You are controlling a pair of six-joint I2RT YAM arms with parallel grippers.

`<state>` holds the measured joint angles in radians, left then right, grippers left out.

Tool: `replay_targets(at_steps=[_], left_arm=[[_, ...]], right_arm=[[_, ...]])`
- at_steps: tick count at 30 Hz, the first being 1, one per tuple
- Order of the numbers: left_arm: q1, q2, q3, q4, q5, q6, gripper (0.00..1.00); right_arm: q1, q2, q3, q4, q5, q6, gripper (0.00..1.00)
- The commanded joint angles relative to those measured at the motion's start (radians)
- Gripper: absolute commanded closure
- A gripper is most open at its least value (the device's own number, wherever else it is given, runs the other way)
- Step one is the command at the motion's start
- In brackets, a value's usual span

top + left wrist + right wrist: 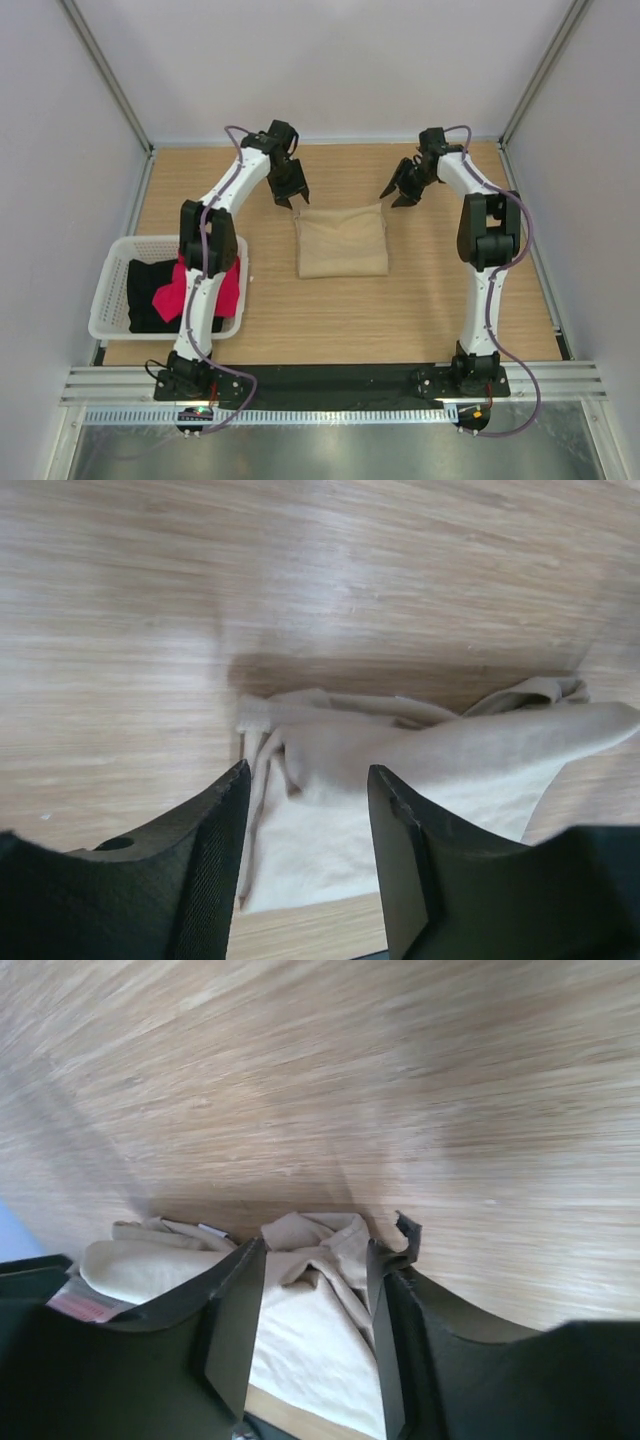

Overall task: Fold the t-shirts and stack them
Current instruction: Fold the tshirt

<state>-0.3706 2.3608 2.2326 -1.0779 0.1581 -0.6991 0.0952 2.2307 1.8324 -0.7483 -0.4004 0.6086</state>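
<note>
The tan t-shirt [342, 241] lies folded into a rough square at the middle of the table. Its far left corner shows in the left wrist view [420, 770] and its far right corner in the right wrist view [310, 1290]. My left gripper [292, 197] is open and empty just above the far left corner. My right gripper [396, 196] is open and empty just above the far right corner. The red-pink t-shirt [180, 287] and the black t-shirt [148, 295] lie crumpled in the white basket [118, 250] at the left.
The basket stands near the left edge of the wooden table, partly under the left arm. Grey walls close in the table on the left, right and back.
</note>
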Motion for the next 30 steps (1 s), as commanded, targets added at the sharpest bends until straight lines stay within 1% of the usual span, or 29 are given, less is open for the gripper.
replay_targets(at_steps=[1, 2, 3, 5, 6, 7, 8, 9, 11, 12, 13, 14, 15, 16, 18, 20, 22, 24, 25, 27, 30], left_arm=[[0.001, -0.189, -0.054, 0.005, -0.071, 0.042, 0.48], [-0.001, -0.231, -0.112, 0.033, -0.046, 0.043, 0.47], [0.001, -0.263, -0.198, 0.076, -0.029, 0.041, 0.47], [-0.004, -0.331, -0.269, 0.102, 0.013, 0.033, 0.50], [-0.007, -0.345, -0.292, 0.104, 0.053, 0.024, 0.52], [-0.013, -0.359, -0.347, 0.128, 0.084, 0.023, 0.55], [-0.019, -0.379, -0.370, 0.144, 0.104, 0.020, 0.58], [-0.025, -0.391, -0.402, 0.168, 0.121, 0.004, 0.64], [-0.034, -0.399, -0.488, 0.268, 0.207, -0.020, 0.71], [-0.034, -0.393, -0.510, 0.300, 0.249, -0.055, 0.77], [-0.034, -0.382, -0.524, 0.370, 0.320, -0.074, 0.80], [-0.036, -0.355, -0.543, 0.398, 0.345, -0.085, 0.85], [-0.036, -0.339, -0.547, 0.418, 0.353, -0.092, 0.87], [-0.037, -0.322, -0.550, 0.450, 0.372, -0.111, 0.88], [-0.037, -0.275, -0.544, 0.525, 0.380, -0.117, 0.90], [-0.034, -0.246, -0.525, 0.585, 0.379, -0.123, 0.90], [-0.028, -0.193, -0.505, 0.605, 0.382, -0.134, 0.91], [-0.013, -0.164, -0.499, 0.671, 0.385, -0.146, 0.91], [-0.008, -0.157, -0.498, 0.691, 0.358, -0.143, 0.91], [0.005, -0.120, -0.473, 0.694, 0.330, -0.129, 0.91], [0.028, -0.063, -0.441, 0.685, 0.327, -0.123, 0.91]], right_arm=[[0.001, -0.095, 0.081, -0.112, 0.093, -0.135, 0.47], [0.012, -0.120, 0.042, -0.112, 0.091, -0.156, 0.46], [0.023, -0.140, 0.022, -0.112, 0.092, -0.170, 0.42], [0.041, -0.208, -0.045, -0.106, 0.100, -0.184, 0.41], [0.058, -0.233, -0.071, -0.091, 0.092, -0.181, 0.41], [0.061, -0.258, -0.102, -0.068, 0.078, -0.170, 0.41], [0.066, -0.288, -0.128, -0.022, 0.021, -0.153, 0.43], [0.069, -0.301, -0.180, 0.006, -0.013, -0.135, 0.43], [0.074, -0.313, -0.260, 0.103, -0.085, -0.070, 0.51], [0.075, -0.309, -0.286, 0.145, -0.122, -0.047, 0.60], [0.074, -0.301, -0.310, 0.238, -0.170, 0.020, 0.67], [0.074, -0.278, -0.356, 0.292, -0.233, 0.049, 0.76], [0.077, -0.267, -0.378, 0.347, -0.264, 0.086, 0.87], [0.080, -0.255, -0.398, 0.457, -0.279, 0.130, 0.90], [0.078, -0.223, -0.435, 0.535, -0.284, 0.163, 0.92], [0.080, -0.191, -0.438, 0.628, -0.298, 0.198, 0.92], [0.078, -0.135, -0.423, 0.711, -0.322, 0.221, 0.93], [0.075, -0.096, -0.407, 0.739, -0.322, 0.233, 0.93], [0.069, -0.080, -0.391, 0.744, -0.321, 0.238, 0.93], [0.058, -0.028, -0.372, 0.774, -0.324, 0.252, 0.93], [0.035, 0.012, -0.352, 0.790, -0.321, 0.272, 0.93]])
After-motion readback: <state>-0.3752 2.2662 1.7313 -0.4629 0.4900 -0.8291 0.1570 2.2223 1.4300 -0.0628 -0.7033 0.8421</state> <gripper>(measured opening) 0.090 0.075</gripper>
